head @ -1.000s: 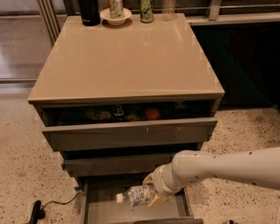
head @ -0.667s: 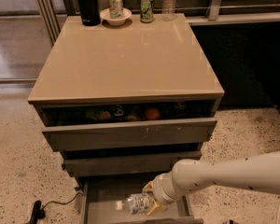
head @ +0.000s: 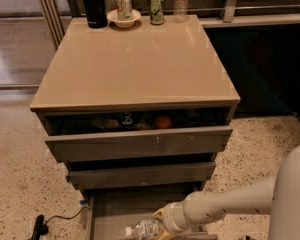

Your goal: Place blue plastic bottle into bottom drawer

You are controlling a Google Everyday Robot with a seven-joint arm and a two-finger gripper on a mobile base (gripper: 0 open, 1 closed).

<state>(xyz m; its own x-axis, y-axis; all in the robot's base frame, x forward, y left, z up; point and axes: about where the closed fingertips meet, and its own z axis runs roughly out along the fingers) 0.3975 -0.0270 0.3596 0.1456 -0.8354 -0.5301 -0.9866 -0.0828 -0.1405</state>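
Note:
The blue plastic bottle [head: 144, 229] lies on its side, white cap to the left, low inside the open bottom drawer [head: 117, 207], at the bottom edge of the camera view. My gripper [head: 160, 228] reaches in from the right on a white arm and is shut on the bottle's right end, with a yellow fingertip above it and one below. Whether the bottle touches the drawer's grey floor cannot be told. The bottle's lower side and the drawer's front are cut off by the frame.
The middle drawer [head: 142, 174] sticks out slightly. The top drawer [head: 140, 141] is partly open, with fruit and cans inside. On the cabinet top [head: 135, 64] stand a black flask [head: 93, 4], a bowl with a can [head: 123, 15], a green can [head: 157, 7] and a clear bottle [head: 181, 3]. A black cable [head: 50, 220] lies on the floor at left.
My gripper has carried the bottle lower and toward the front of the bottom drawer. The arm has dropped with it. The cabinet and its top have not changed.

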